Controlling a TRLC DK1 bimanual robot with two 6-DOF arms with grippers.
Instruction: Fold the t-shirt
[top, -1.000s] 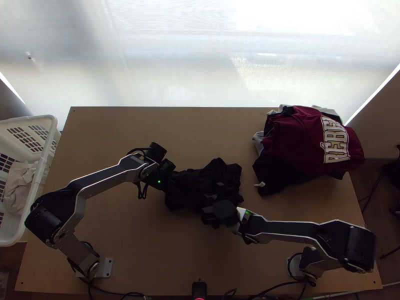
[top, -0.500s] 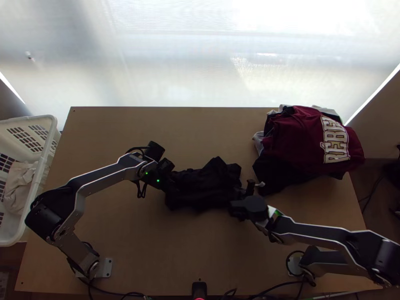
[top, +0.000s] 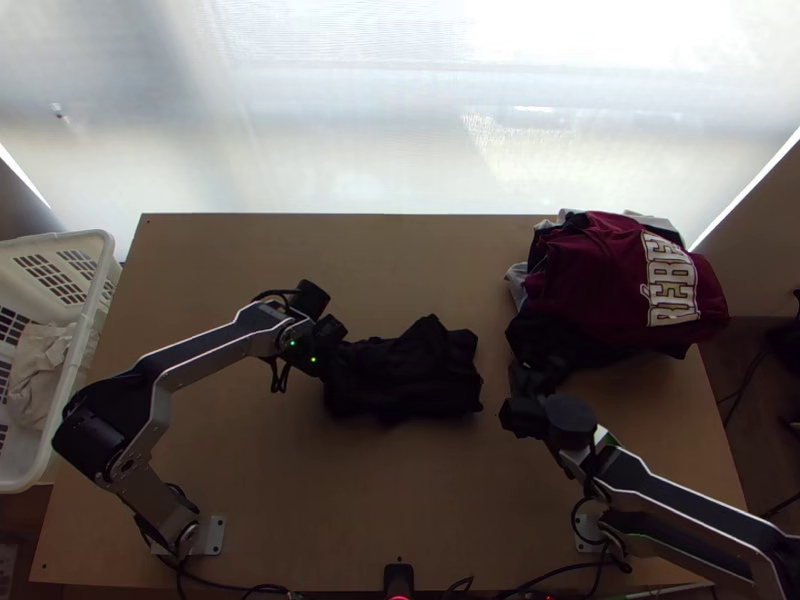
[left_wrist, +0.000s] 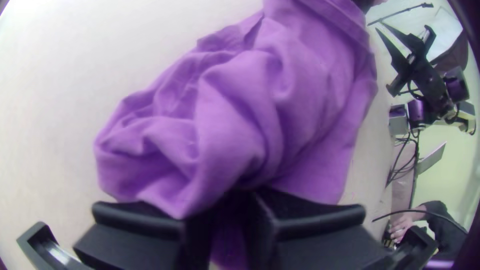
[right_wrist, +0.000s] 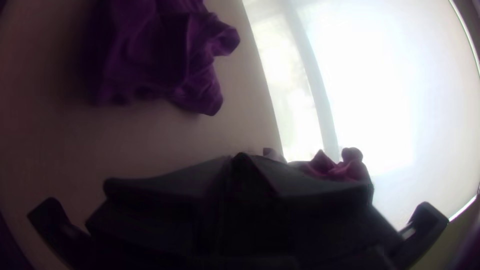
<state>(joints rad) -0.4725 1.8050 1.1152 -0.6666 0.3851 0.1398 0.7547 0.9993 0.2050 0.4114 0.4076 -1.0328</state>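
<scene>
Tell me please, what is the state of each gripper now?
Left gripper: closed on the shirt.
Right gripper: closed, its fingertips together, apparently empty.

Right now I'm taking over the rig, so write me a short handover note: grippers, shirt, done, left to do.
Left gripper: closed on cloth at the shirt's end toward the laundry basket.
Right gripper: fingers together, off the shirt, beside the clothes pile.
Shirt: mid-table between the arms, a compact, wrinkled bundle.
Done: it lies gathered small; I can't confirm any clean fold.
Left: probably let go with the left gripper, then square the edges and flatten the creases, refolding if needed. I'd mind the pile when moving the right arm.
</scene>
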